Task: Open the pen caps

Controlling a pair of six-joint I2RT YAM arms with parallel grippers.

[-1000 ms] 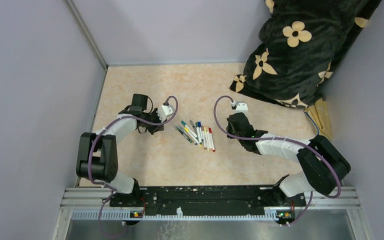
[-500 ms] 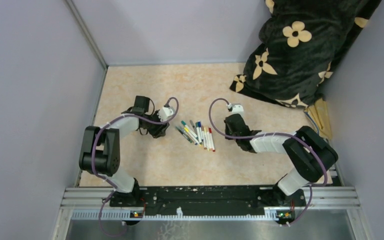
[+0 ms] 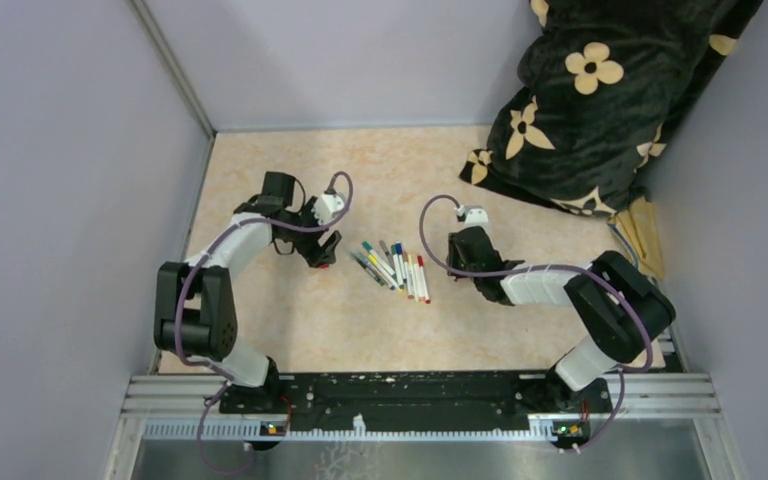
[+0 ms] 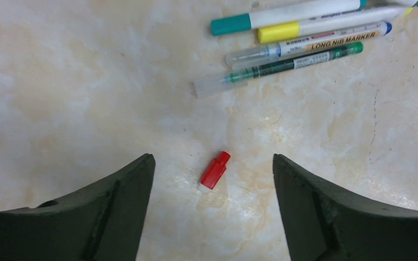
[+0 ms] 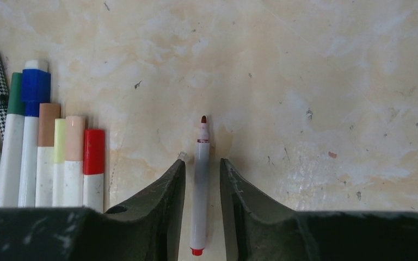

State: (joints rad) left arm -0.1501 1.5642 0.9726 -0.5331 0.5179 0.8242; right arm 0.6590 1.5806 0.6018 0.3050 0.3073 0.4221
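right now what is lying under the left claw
A loose red pen cap lies on the table below the open left claw, clear of both fingers. Whatever is beneath the fingers themselves is hidden.

Twin black-and-white arms, purple-cabled, on a shared black rail.

The left arm (image 3: 232, 248) and right arm (image 3: 545, 288) each pair smooth white link shells with bulky black joint housings. Both are bolted to a black base rail (image 3: 410, 392) set on a ribbed aluminium frame (image 3: 160, 395). A purple cable (image 3: 423, 228) runs along each arm and loops out to a small white camera block (image 3: 475, 213) at the wrist. The left gripper (image 4: 213, 157) and right gripper (image 5: 202, 161) carry matte, dark green-black fingers (image 4: 326, 212) tapering to blunt curved tips; the right pair shows pale scuffs.
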